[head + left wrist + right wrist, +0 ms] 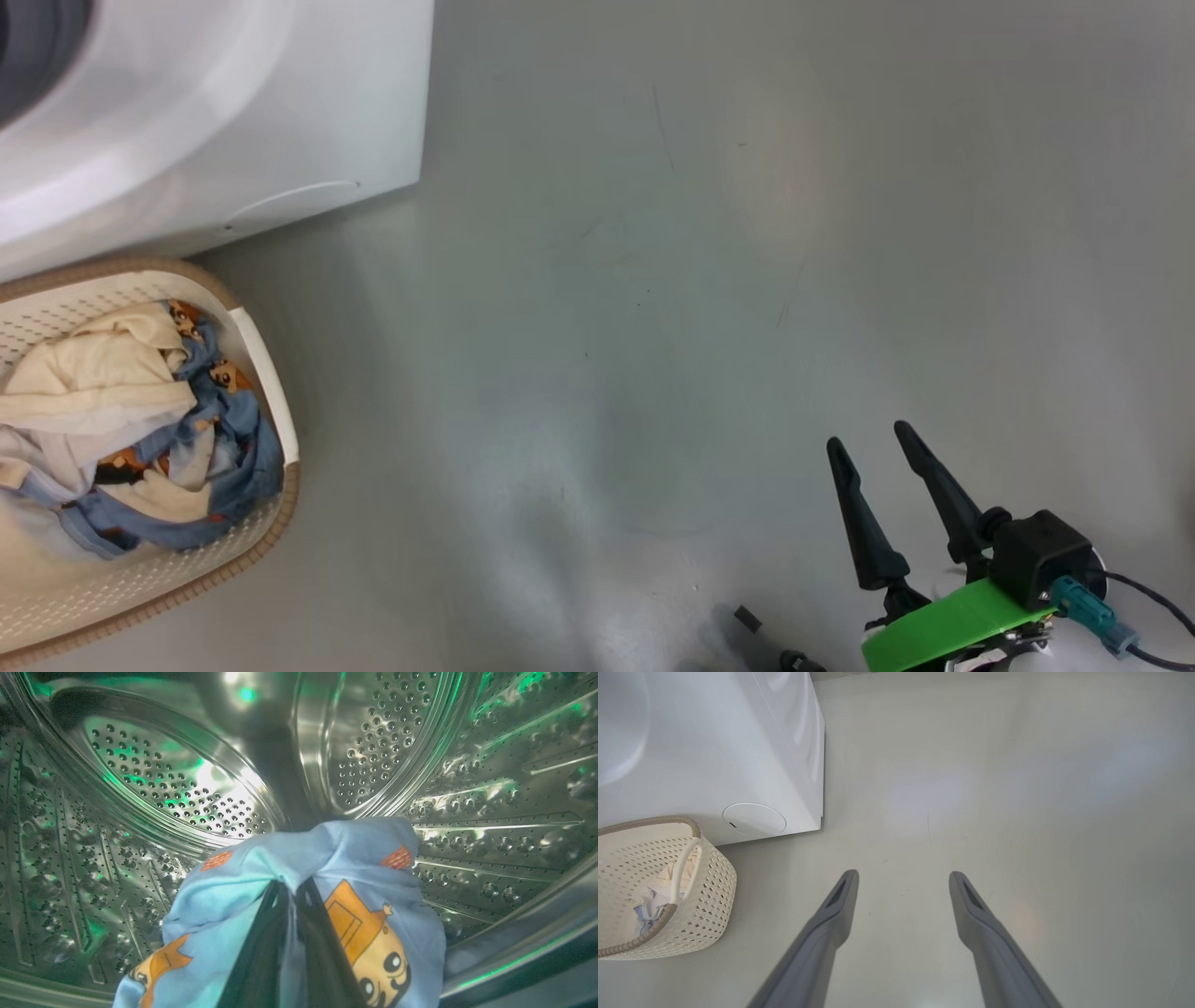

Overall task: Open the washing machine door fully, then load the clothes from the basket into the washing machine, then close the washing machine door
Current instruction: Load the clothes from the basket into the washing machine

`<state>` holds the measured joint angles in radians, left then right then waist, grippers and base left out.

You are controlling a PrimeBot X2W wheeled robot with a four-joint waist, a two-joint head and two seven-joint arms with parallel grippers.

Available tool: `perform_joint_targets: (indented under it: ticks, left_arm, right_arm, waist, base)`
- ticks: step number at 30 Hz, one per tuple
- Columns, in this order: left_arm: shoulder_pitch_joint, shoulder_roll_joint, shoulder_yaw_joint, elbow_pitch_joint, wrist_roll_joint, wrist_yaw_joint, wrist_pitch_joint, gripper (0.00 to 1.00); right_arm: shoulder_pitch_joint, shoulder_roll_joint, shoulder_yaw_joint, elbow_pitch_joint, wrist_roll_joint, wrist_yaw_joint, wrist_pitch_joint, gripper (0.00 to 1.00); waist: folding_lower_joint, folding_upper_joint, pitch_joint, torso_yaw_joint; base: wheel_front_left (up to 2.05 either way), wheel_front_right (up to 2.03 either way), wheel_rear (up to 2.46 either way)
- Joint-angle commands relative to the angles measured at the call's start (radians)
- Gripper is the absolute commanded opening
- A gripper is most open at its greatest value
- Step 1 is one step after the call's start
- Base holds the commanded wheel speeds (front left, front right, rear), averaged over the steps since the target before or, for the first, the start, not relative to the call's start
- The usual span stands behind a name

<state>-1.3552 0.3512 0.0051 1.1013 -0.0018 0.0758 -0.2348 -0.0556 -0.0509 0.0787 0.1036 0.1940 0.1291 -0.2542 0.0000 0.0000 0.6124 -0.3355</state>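
Note:
Inside the washing machine's steel perforated drum [177,779], my left gripper [292,889] is shut on a light blue cloth [364,868] printed with orange figures, which hangs from the fingertips. The white washing machine [233,121] stands at the upper left of the head view, its front corner [738,751] also in the right wrist view. The cream basket [266,373] sits on the floor in front of it with more clothes [121,411] inside, cream and blue. My right gripper [878,448] hangs open over bare floor at the lower right, fingers [840,900] wide apart. The door is out of view.
Grey floor [700,280] stretches to the right of the machine and basket. A round white service flap [754,819] sits low on the machine's front. The basket [710,891] stands close against the machine's base. A cable [1148,597] trails from my right wrist.

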Motion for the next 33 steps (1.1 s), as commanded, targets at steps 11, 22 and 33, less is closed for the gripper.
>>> perform_joint_targets:
  ticks: [11,22,33]
  left_arm:
    - [-0.073,0.024,0.017,0.13,-0.028,0.043,0.077,1.0]
    - [0.014,-0.048,0.037,0.173,-0.084,0.061,0.063,1.0]
    - [0.157,-0.124,0.064,0.182,-0.148,0.033,-0.001,1.0]
  right_arm:
    - [0.053,-0.012,0.023,0.002,0.013,0.002,-0.008,1.0]
    - [0.048,-0.012,0.0,0.014,0.001,0.002,-0.008,1.0]
    - [0.046,-0.012,-0.011,0.033,-0.015,0.002,-0.008,1.0]
  waist:
    - [0.0,0.0,-0.041,0.007]
    - [0.0,0.0,-0.122,0.066]
    - [0.0,0.0,-0.247,0.136]
  base:
    - [0.0,0.0,0.0]
    - [0.0,0.0,0.0]
    - [0.0,0.0,0.0]
